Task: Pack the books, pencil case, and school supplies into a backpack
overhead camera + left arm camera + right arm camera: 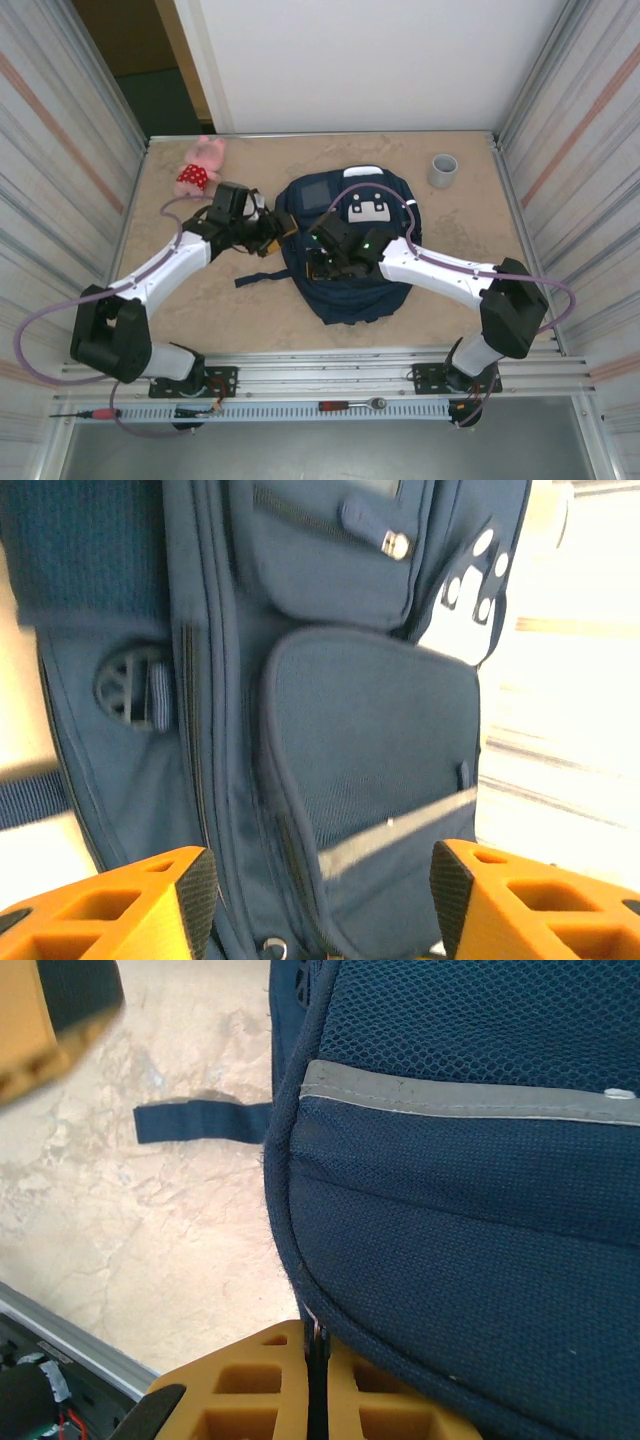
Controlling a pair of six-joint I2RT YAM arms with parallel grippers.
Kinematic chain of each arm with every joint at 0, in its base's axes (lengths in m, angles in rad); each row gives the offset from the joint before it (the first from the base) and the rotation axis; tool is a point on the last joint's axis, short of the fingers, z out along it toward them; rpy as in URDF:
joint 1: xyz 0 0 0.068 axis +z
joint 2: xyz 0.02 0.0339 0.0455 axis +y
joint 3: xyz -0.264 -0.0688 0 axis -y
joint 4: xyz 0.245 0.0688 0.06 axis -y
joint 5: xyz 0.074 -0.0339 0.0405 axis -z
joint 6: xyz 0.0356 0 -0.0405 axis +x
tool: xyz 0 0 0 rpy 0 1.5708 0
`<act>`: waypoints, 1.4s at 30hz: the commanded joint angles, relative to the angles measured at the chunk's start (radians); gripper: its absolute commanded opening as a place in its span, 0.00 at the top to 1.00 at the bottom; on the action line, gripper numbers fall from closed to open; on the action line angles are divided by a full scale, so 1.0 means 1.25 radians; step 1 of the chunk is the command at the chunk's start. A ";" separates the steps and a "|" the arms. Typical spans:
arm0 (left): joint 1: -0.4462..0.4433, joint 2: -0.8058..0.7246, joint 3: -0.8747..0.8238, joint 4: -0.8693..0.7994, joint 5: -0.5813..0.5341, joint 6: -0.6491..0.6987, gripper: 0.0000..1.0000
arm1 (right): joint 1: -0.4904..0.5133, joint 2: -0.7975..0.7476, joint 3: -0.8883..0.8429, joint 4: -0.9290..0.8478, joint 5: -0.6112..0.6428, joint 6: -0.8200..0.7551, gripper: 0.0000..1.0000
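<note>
The large navy blue fabric backpack (352, 292) is lying flat on the beige stone-patterned table (250, 320), midway between the two arms, its white patches toward the far side. The right gripper (315, 1360) is resting at the pack's left edge seam with its orange fingers pressed together. A thin sliver is showing between the tips, perhaps a zipper tab, though I cannot tell. That hold is probably anchoring or drawing the seam. The left gripper (325, 900) is hovering at the pack's left side, fingers spread and gripping nothing, likely readying to catch the fabric.
</note>
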 commanded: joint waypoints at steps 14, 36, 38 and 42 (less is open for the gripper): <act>-0.104 0.126 -0.057 0.263 0.007 -0.250 0.70 | 0.011 0.001 0.019 0.027 -0.012 -0.010 1.00; 0.033 0.058 -0.049 0.041 -0.078 -0.025 1.00 | -0.171 -0.231 -0.075 -0.326 0.018 -0.048 1.00; 0.040 0.055 -0.051 0.039 -0.079 -0.021 1.00 | -0.189 -0.244 -0.083 -0.321 0.012 -0.054 1.00; 0.076 0.043 -0.025 0.010 -0.085 0.026 1.00 | -0.197 -0.263 -0.107 -0.277 -0.022 -0.065 1.00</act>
